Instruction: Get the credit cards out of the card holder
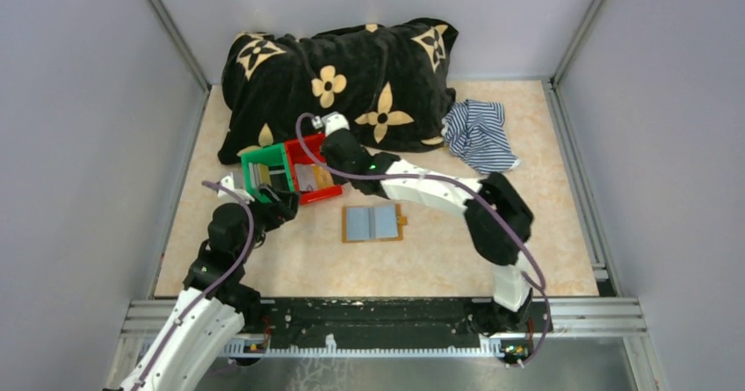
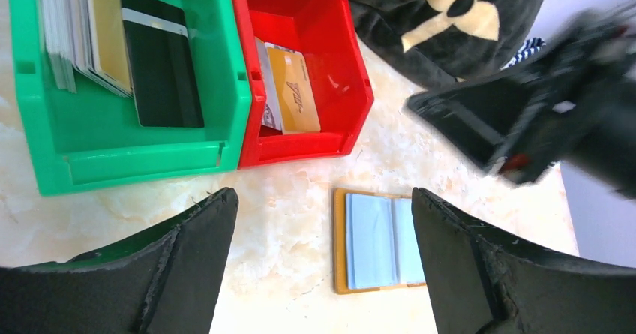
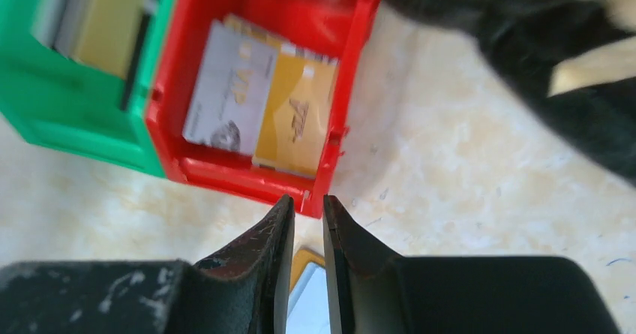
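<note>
The card holder (image 1: 373,223) lies open and flat on the table, tan with grey-blue pocket panels (image 2: 379,240). A whitish card (image 3: 229,86) and a yellow card (image 3: 296,120) lie in the red bin (image 1: 327,196). Several more cards (image 2: 82,30) lean in the green bin (image 1: 256,156). My left gripper (image 2: 322,259) hovers wide open and empty near the bins' front, left of the holder. My right gripper (image 3: 307,206) hangs above the red bin's near right corner. Its jaws stand a narrow gap apart with nothing between them, and the holder's corner (image 3: 311,263) shows below.
A black pillow (image 1: 338,79) with tan flowers fills the back of the table, touching the bins. A striped blue-white cloth (image 1: 479,134) lies at the back right. Grey walls close in both sides.
</note>
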Tool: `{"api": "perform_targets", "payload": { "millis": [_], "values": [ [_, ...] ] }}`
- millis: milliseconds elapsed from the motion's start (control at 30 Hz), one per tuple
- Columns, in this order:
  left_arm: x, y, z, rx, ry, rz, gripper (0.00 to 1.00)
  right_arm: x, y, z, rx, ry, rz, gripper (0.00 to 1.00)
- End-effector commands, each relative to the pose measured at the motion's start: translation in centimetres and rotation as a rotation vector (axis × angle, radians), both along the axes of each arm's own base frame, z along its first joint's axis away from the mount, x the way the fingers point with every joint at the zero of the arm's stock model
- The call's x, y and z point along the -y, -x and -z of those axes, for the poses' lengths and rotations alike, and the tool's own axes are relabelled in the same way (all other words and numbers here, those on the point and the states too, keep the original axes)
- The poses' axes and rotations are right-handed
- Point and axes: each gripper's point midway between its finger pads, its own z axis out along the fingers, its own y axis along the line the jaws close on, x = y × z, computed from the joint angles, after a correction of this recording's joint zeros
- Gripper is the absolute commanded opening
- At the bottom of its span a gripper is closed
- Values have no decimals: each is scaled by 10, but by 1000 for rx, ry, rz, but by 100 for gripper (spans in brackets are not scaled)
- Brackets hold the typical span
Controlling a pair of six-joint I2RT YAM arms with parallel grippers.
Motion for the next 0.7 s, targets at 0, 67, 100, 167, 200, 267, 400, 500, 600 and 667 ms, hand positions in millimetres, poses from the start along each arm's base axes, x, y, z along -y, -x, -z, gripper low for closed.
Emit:
{"api": "perform_targets", "payload": {
  "millis": [0,67,100,167,200,267,400,500,600,667],
  "values": [
    [8,-3,-7,19,14,37,92,5,-21,-102,189,-339,32,22],
    [9,-5,-4,-5,11,37,92,18,-21,-102,196,-347,44,22],
    [9,-5,-2,-17,9,38,92,25,-22,-103,197,-348,57,22],
    [11,-6,-1,-24,14,41,93,41,-26,-98,192,-349,88,22],
    [12,-7,-1,-17,18,45,93,49,-28,-92,184,-351,108,22],
    [13,-9,-6,6,21,51,93,74,-29,-86,173,-374,149,22],
    [11,-14,-15,11,6,35,93,123,-41,-65,131,-411,244,22],
    [11,-17,-20,15,7,29,93,152,-45,-60,146,-383,304,22],
    [12,-18,-24,28,16,30,92,169,-44,-61,171,-351,331,21],
    [11,-18,-19,5,9,25,92,175,-42,-60,168,-341,338,21]
  ]
}}
